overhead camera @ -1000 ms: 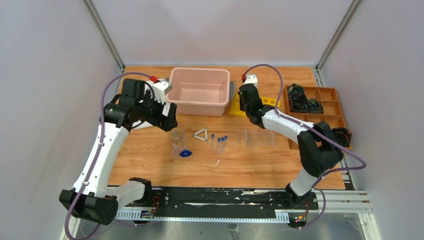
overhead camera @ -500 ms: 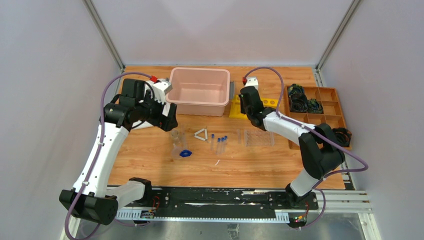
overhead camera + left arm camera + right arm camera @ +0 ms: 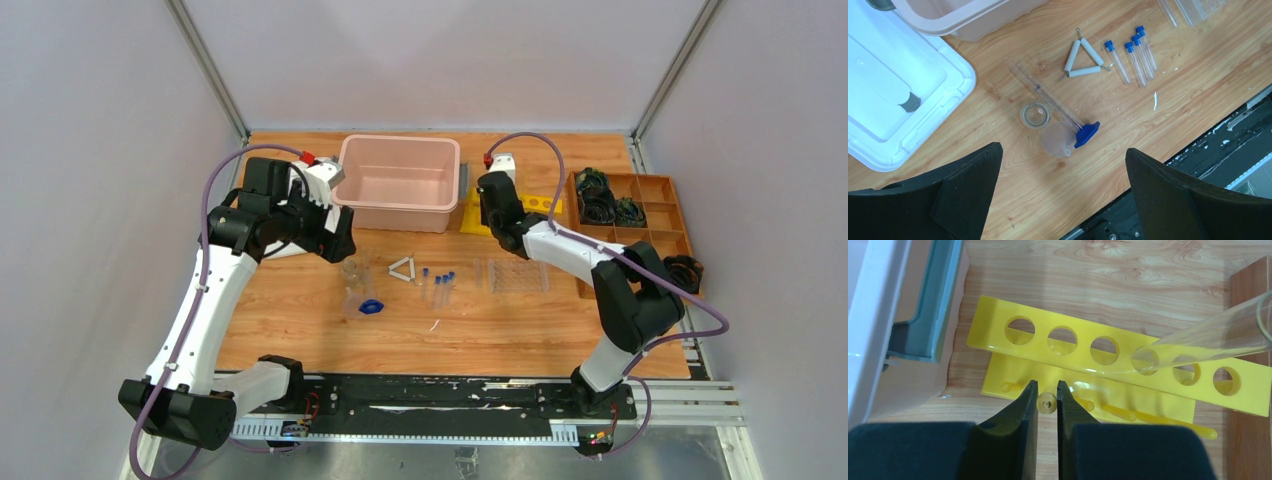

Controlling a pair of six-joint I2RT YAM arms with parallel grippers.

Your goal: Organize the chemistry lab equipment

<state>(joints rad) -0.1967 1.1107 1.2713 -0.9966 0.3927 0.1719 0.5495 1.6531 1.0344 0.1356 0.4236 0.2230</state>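
Note:
Several blue-capped tubes (image 3: 1133, 54), a white triangle frame (image 3: 1083, 57), a small glass beaker (image 3: 1035, 114), a clear funnel (image 3: 1058, 140) and a blue piece (image 3: 1087, 134) on a long clear cylinder lie on the wood below my left gripper (image 3: 1063, 200). That gripper is open, empty and held high. A clear tube rack (image 3: 518, 275) lies right of the tubes (image 3: 440, 285). My right gripper (image 3: 1047, 390) is closed to a narrow gap around a peg (image 3: 1047, 402) of a yellow rack (image 3: 1118, 360). A large clear tube (image 3: 1208, 337) rests in one rack hole.
A pink bin (image 3: 400, 183) stands at the back centre, with a white lid (image 3: 898, 100) to its left. An orange compartment tray (image 3: 640, 215) with dark items sits at the right. The black rail (image 3: 430, 395) runs along the near edge.
My right gripper has barely moved by the yellow rack. The left arm has not moved.

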